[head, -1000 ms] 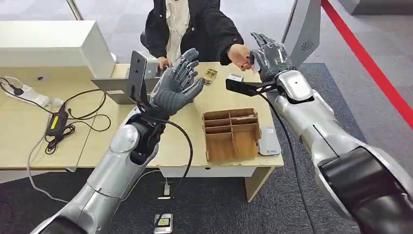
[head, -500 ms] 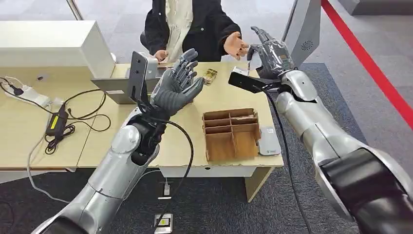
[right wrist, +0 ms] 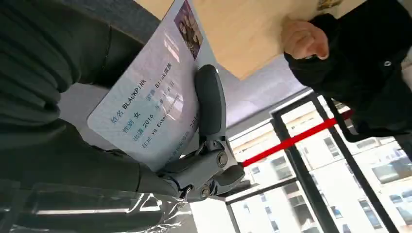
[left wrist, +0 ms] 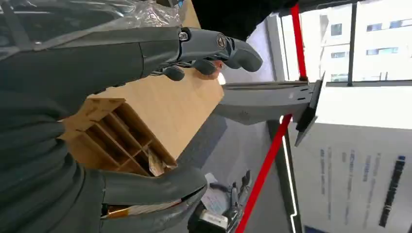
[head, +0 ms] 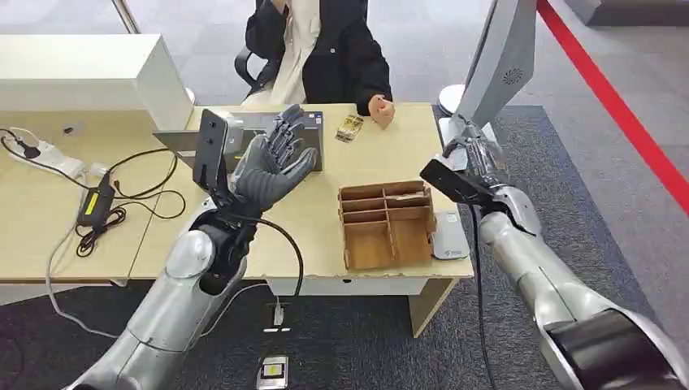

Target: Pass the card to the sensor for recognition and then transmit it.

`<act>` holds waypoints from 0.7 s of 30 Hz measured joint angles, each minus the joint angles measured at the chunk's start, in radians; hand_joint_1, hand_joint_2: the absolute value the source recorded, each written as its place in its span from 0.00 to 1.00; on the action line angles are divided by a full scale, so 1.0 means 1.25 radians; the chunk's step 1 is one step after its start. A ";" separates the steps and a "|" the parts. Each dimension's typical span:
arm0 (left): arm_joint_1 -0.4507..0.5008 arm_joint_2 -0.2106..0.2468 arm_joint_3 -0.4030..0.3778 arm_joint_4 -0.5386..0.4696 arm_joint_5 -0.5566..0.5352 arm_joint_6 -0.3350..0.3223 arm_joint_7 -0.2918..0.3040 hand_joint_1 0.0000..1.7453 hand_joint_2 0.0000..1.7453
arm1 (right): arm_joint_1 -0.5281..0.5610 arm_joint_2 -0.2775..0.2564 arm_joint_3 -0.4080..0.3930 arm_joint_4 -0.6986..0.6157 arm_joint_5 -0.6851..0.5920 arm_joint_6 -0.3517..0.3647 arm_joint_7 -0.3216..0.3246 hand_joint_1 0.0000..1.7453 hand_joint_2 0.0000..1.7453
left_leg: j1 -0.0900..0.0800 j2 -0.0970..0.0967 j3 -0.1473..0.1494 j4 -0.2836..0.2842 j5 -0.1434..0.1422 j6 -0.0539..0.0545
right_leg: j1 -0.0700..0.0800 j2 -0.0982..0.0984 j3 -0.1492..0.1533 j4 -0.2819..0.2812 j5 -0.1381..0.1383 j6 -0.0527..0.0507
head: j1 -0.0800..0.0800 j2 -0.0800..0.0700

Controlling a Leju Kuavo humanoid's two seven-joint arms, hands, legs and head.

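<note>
A pale blue card (right wrist: 145,109) with printed text and a small photo is pinched in my right hand (head: 479,159), the thumb (right wrist: 210,102) pressing across its face. That hand hangs over the table's right edge, above and beyond the flat white-grey sensor pad (head: 449,236). My left hand (head: 272,166) is raised over the middle of the table, fingers (left wrist: 218,44) spread and holding nothing. A wooden divided box (head: 386,223) stands beside the pad.
A person in a dark jacket sits across the table, a fist (head: 379,108) resting on it. A laptop (head: 313,138), a small gold packet (head: 351,126), a white box (head: 89,77) and cables (head: 97,211) lie left. A grey stand (head: 504,57) rises at right.
My right hand has drawn back from the person's hand and down toward the table's right edge. The person has pulled that hand back to the table. My left hand sank slightly.
</note>
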 joint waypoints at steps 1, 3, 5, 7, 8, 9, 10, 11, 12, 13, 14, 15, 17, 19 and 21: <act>0.003 0.002 0.000 -0.006 -0.003 -0.004 0.003 0.00 1.00 | 0.013 -0.008 -0.006 -0.009 -0.004 0.000 0.006 1.00 1.00 | 0.000 0.000 0.000 0.000 0.000 0.000 | 0.000 0.000 0.000 0.000 0.000 0.000 | 0.000 0.000; 0.007 0.007 0.000 -0.016 -0.005 -0.014 0.008 0.00 1.00 | 0.037 -0.024 -0.021 -0.029 -0.009 0.000 0.014 1.00 1.00 | 0.000 0.000 0.000 0.000 0.000 0.000 | 0.000 0.000 0.000 0.000 0.000 0.000 | 0.000 0.000; 0.010 0.010 0.000 -0.024 -0.007 -0.016 0.009 0.00 1.00 | 0.056 -0.036 -0.034 -0.046 -0.011 0.000 0.016 1.00 1.00 | 0.000 0.000 0.000 0.000 0.000 0.000 | 0.000 0.000 0.000 0.000 0.000 0.000 | 0.000 0.000; 0.011 0.013 0.000 -0.031 -0.009 -0.019 0.012 0.00 1.00 | 0.069 -0.045 -0.043 -0.061 -0.011 0.000 0.021 1.00 1.00 | 0.000 0.000 0.000 0.000 0.000 0.000 | 0.000 0.000 0.000 0.000 0.000 0.000 | 0.000 0.000; 0.011 0.012 0.000 -0.031 -0.009 -0.021 0.012 0.00 1.00 | 0.073 -0.050 -0.048 -0.068 -0.010 0.002 0.022 1.00 1.00 | 0.000 0.000 0.000 0.000 0.000 0.000 | 0.000 0.000 0.000 0.000 0.000 0.000 | 0.000 0.000; 0.012 0.012 0.000 -0.033 -0.009 -0.022 0.012 0.00 1.00 | 0.076 -0.053 -0.051 -0.074 -0.008 0.005 0.022 1.00 1.00 | 0.000 0.000 0.000 0.000 0.000 0.000 | 0.000 0.000 0.000 0.000 0.000 0.000 | 0.000 0.000; 0.012 0.012 0.000 -0.034 -0.009 -0.024 0.013 0.00 1.00 | 0.080 -0.056 -0.054 -0.079 -0.007 0.006 0.022 1.00 1.00 | 0.000 0.000 0.000 0.000 0.000 0.000 | 0.000 0.000 0.000 0.000 0.000 0.000 | 0.000 0.000; 0.012 0.012 0.000 -0.035 -0.010 -0.025 0.013 0.00 1.00 | 0.084 -0.059 -0.056 -0.084 -0.005 0.006 0.022 1.00 1.00 | 0.000 0.000 0.000 0.000 0.000 0.000 | 0.000 0.000 0.000 0.000 0.000 0.000 | 0.000 0.000; 0.012 0.012 0.000 -0.035 -0.010 -0.026 0.013 0.00 1.00 | 0.088 -0.063 -0.057 -0.089 -0.003 0.007 0.022 1.00 1.00 | 0.000 0.000 0.000 0.000 0.000 0.000 | 0.000 0.000 0.000 0.000 0.000 0.000 | 0.000 0.000; 0.012 0.012 0.000 -0.035 -0.010 -0.026 0.013 0.00 1.00 | 0.091 -0.063 -0.058 -0.091 -0.003 0.007 0.022 1.00 1.00 | 0.000 0.000 0.000 0.000 0.000 0.000 | 0.000 0.000 0.000 0.000 0.000 0.000 | 0.000 0.000; 0.012 0.012 0.000 -0.035 -0.010 -0.026 0.013 0.00 1.00 | 0.095 -0.066 -0.061 -0.095 -0.002 0.007 0.022 1.00 1.00 | 0.000 0.000 0.000 0.000 0.000 0.000 | 0.000 0.000 0.000 0.000 0.000 0.000 | 0.000 0.000; 0.012 0.012 0.000 -0.035 -0.010 -0.026 0.013 0.00 1.00 | 0.097 -0.067 -0.063 -0.097 -0.001 0.007 0.022 1.00 1.00 | 0.000 0.000 0.000 0.000 0.000 0.000 | 0.000 0.000 0.000 0.000 0.000 0.000 | 0.000 0.000; 0.012 0.012 0.000 -0.035 -0.010 -0.026 0.013 0.00 1.00 | 0.104 -0.069 -0.067 -0.104 0.000 0.009 0.022 1.00 1.00 | 0.000 0.000 0.000 0.000 0.000 0.000 | 0.000 0.000 0.000 0.000 0.000 0.000 | 0.000 0.000; 0.011 0.012 -0.001 -0.035 -0.007 -0.024 0.012 0.00 1.00 | 0.110 -0.070 -0.070 -0.110 0.004 0.019 0.022 1.00 1.00 | 0.000 0.000 0.000 0.000 0.000 0.000 | 0.000 0.000 0.000 0.000 0.000 0.000 | 0.000 0.000; 0.010 0.012 -0.001 -0.035 -0.003 -0.023 0.012 0.00 1.00 | 0.117 -0.071 -0.071 -0.116 0.013 0.031 0.027 1.00 1.00 | 0.000 0.001 0.000 0.000 0.000 0.000 | 0.000 0.000 0.000 0.000 0.000 0.000 | 0.000 0.000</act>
